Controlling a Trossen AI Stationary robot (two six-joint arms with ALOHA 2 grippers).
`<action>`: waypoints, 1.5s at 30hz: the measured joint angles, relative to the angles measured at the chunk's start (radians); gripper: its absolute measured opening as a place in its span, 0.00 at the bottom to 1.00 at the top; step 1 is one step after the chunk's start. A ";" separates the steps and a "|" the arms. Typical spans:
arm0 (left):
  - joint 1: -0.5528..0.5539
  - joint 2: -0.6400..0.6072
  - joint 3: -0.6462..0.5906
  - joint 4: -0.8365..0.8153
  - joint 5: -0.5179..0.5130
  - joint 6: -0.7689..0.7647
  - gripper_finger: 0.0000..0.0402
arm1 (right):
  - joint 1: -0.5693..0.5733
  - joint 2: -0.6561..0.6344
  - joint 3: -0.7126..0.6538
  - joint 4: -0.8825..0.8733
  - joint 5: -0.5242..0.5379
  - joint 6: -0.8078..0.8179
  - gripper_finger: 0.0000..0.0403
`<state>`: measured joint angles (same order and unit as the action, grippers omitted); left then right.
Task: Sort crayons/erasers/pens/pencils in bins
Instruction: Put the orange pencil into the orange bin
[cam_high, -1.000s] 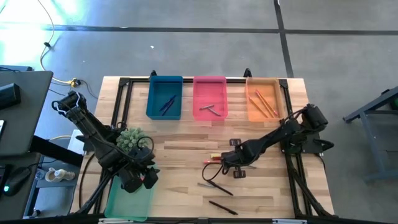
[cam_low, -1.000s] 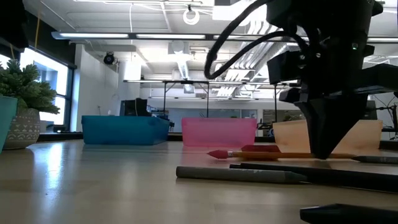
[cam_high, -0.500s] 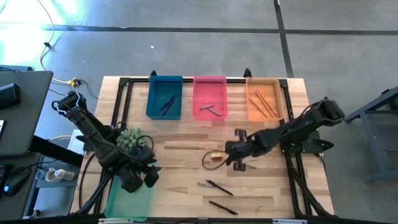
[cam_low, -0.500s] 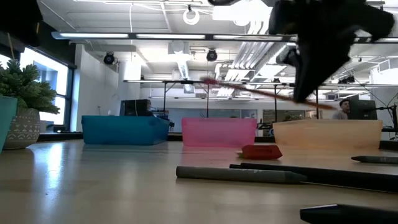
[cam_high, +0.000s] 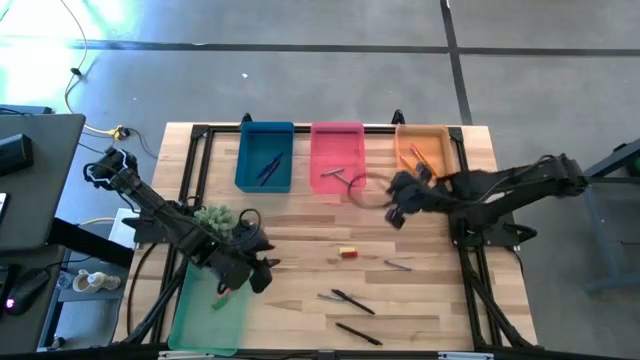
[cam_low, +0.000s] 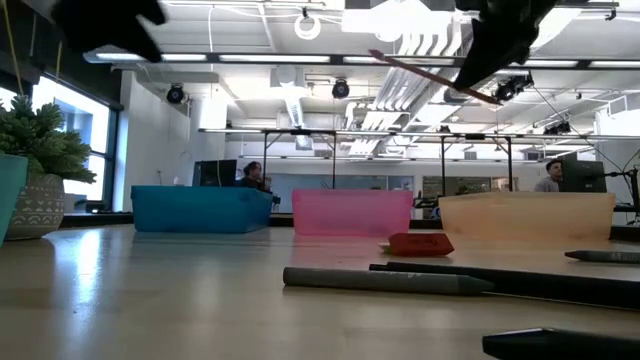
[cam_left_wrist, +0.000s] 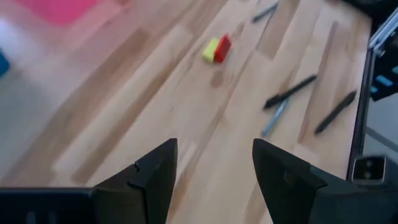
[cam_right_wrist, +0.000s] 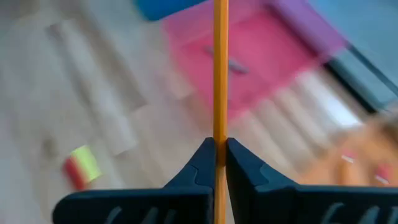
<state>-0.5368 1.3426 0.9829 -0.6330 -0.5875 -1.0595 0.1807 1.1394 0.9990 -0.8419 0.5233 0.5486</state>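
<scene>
Since a second ago my right gripper (cam_high: 397, 200) has lifted away from the middle of the table, where it was down at a pencil (cam_right_wrist: 219, 74), and now hangs in the upper right of the high view, between the pink bin (cam_high: 337, 157) and the orange bin (cam_high: 424, 160). My right fingers (cam_right_wrist: 202, 165) are clenched on that pencil, which stands straight up between them in the right wrist view and shows as a thin slanted stick near the top of the low view (cam_low: 432, 76). My left gripper (cam_high: 258, 272) has shifted rightward from over the green bin (cam_high: 208, 318) in the lower left and now sits just beside that bin's upper right corner, its fingers (cam_left_wrist: 152, 177) spread apart with nothing between them. Other pencils (cam_high: 420, 160) lie in the orange bin, pens (cam_high: 268, 167) in the blue bin (cam_high: 265, 157), and grey crayons (cam_high: 338, 176) in the pink one. On the bare wood at centre, a yellow eraser and a reddish eraser (cam_high: 347, 252) sit touching each other. Below them, toward the bottom of the high view, lie two black pens (cam_high: 352, 302) (cam_high: 357, 333), and a short grey crayon (cam_high: 397, 265) rests to the right of the erasers.
</scene>
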 joint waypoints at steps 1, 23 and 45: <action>0.018 0.000 0.000 0.025 0.003 0.034 0.49 | -0.022 -0.021 0.000 -0.023 0.015 0.013 0.01; 0.249 0.000 0.000 0.349 0.142 0.478 0.49 | -0.551 -0.144 0.001 -0.424 -0.029 0.029 0.01; 0.250 0.198 0.052 0.361 0.277 0.602 0.49 | -0.915 0.239 0.001 -0.390 -0.205 -0.338 0.01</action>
<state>-0.2871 1.5405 1.0354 -0.2721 -0.3104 -0.4572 -0.7341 1.3782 0.9997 -1.2322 0.3187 0.2109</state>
